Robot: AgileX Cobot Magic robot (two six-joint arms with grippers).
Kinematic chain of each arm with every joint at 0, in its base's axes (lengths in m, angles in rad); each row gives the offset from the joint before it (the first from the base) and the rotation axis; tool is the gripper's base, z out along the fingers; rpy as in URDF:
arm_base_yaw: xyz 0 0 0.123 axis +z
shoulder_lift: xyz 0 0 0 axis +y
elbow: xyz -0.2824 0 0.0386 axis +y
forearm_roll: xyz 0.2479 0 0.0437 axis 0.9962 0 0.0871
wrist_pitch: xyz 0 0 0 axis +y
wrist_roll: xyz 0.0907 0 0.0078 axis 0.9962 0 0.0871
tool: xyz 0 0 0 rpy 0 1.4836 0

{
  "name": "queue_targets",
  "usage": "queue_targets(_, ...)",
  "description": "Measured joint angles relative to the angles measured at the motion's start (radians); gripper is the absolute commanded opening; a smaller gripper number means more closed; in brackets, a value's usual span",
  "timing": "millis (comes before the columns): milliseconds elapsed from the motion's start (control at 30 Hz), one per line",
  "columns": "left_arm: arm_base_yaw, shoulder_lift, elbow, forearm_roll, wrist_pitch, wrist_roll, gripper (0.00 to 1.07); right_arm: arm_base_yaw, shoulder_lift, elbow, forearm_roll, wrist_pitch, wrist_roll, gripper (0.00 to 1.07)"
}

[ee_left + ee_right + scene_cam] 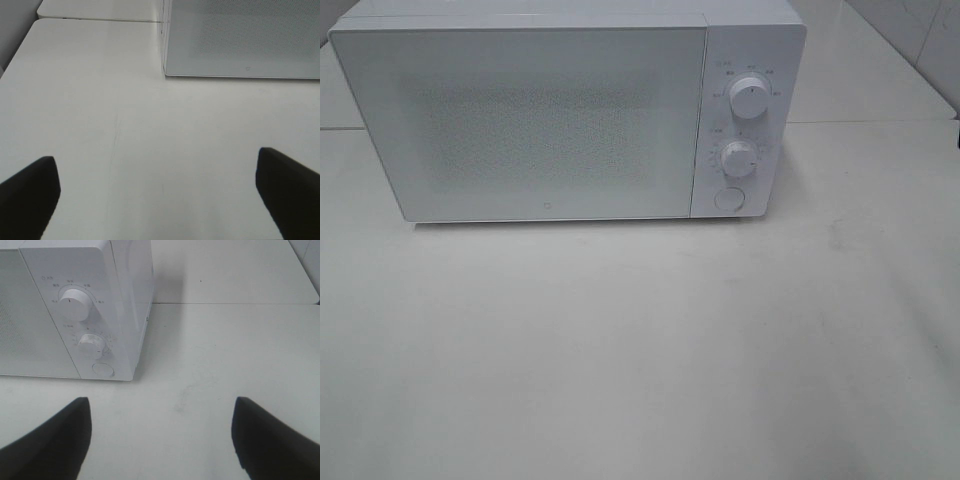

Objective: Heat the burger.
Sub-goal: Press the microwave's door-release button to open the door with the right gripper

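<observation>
No burger shows; whether it sits behind the closed door of the boxy white microwave [520, 120], I cannot tell. The left hand [155, 156] and right hand [162, 400] hang wide open, empty, above the pale surface [640, 350]. Likely soft, stacked, slippy: pinch the bun sides gently.

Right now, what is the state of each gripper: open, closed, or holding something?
Left gripper: open, jaws wide apart, holding nothing.
Right gripper: open, jaws apart, holding nothing.
</observation>
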Motion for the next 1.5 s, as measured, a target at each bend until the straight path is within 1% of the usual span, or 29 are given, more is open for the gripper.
queue_targets(133,0.0,0.0,0.0,0.0,0.0,0.0,1.0,0.0,0.1,0.0,0.0,-0.097,0.0,0.75)
queue_targets(300,0.0,0.0,0.0,0.0,0.0,0.0,1.0,0.0,0.167,0.0,0.0,-0.181,0.0,0.75)
queue_targets(367,0.0,0.0,0.0,0.0,0.0,0.0,1.0,0.0,0.228,0.0,0.0,-0.267,0.0,0.75)
queue_targets(733,0.0,0.0,0.0,0.0,0.0,0.0,1.0,0.0,0.38,0.002,0.0,-0.468,0.0,0.75)
queue_targets(767,0.0,0.0,0.0,0.0,0.0,0.0,1.0,0.0,0.412,0.014,0.0,-0.527,0.0,0.75)
queue_targets(800,0.0,0.0,0.0,0.0,0.0,0.0,1.0,0.0,0.412,0.014,0.0,-0.527,0.0,0.75)
queue_targets(833,0.0,0.0,0.0,0.0,0.0,0.0,1.0,0.0,0.442,0.039,0.0,-0.609,0.0,0.75)
queue_targets(867,0.0,0.0,0.0,0.0,0.0,0.0,1.0,0.0,0.442,0.039,0.0,-0.609,0.0,0.75)
queue_targets(900,0.0,0.0,0.0,0.0,0.0,0.0,1.0,0.0,0.458,0.056,0.0,-0.646,0.0,0.75)
queue_targets(933,0.0,0.0,0.0,0.0,0.0,0.0,1.0,0.0,0.487,0.088,0.004,-0.731,0.0,0.75)
queue_targets(967,0.0,0.0,0.0,0.0,0.0,0.0,1.0,0.0,0.487,0.088,0.004,-0.731,0.0,0.75)
queue_targets(1000,0.0,0.0,0.0,0.0,0.0,0.0,1.0,0.0,0.52,0.12,0.016,-0.813,-0.005,0.75)
queue_targets(1067,0.0,0.0,0.0,0.0,0.0,0.0,1.0,0.0,0.533,0.132,0.023,-0.849,-0.007,0.75)
queue_targets(1100,0.0,0.0,0.0,0.0,0.0,0.0,1.0,0.004,0.565,0.158,0.049,-0.909,-0.021,0.75)
queue_targets(1133,0.0,0.0,0.0,0.0,0.0,0.0,1.0,0.004,0.565,0.158,0.049,-0.909,-0.021,0.75)
queue_targets(1200,0.0,0.0,0.0,0.0,0.0,0.0,1.0,0.035,0.61,0.185,0.094,-0.982,-0.052,0.75)
queue_targets(1233,0.0,0.0,0.0,0.0,0.0,0.0,1.0,0.035,0.61,0.185,0.094,-0.982,-0.052,0.75)
queue_targets(1267,0.0,0.0,0.0,0.0,0.0,0.0,1.0,0.073,0.645,0.196,0.135,-1.036,-0.087,0.75)
queue_targets(1300,0.0,0.0,0.0,0.0,0.0,0.0,1.0,0.092,0.659,0.2,0.16,-1.062,-0.103,0.75)
queue_targets(1333,0.0,0.0,0.0,0.0,0.0,0.0,1.0,0.092,0.659,0.2,0.16,-1.062,-0.103,0.75)
queue_targets(1367,0.0,0.0,0.0,0.0,0.0,0.0,1.0,0.141,0.697,0.205,0.205,-1.105,-0.142,0.75)
queue_targets(1400,0.0,0.0,0.0,0.0,0.0,0.0,1.0,0.166,0.717,0.206,0.232,-1.125,-0.162,0.75)
queue_targets(1433,0.0,0.0,0.0,0.0,0.0,0.0,1.0,0.166,0.717,0.206,0.232,-1.125,-0.162,0.75)
queue_targets(1467,0.0,0.0,0.0,0.0,0.0,0.0,1.0,0.212,0.75,0.206,0.277,-1.158,-0.191,0.75)
queue_targets(1500,0.0,0.0,0.0,0.0,0.0,0.0,1.0,0.237,0.768,0.206,0.3,-1.178,-0.204,0.75)
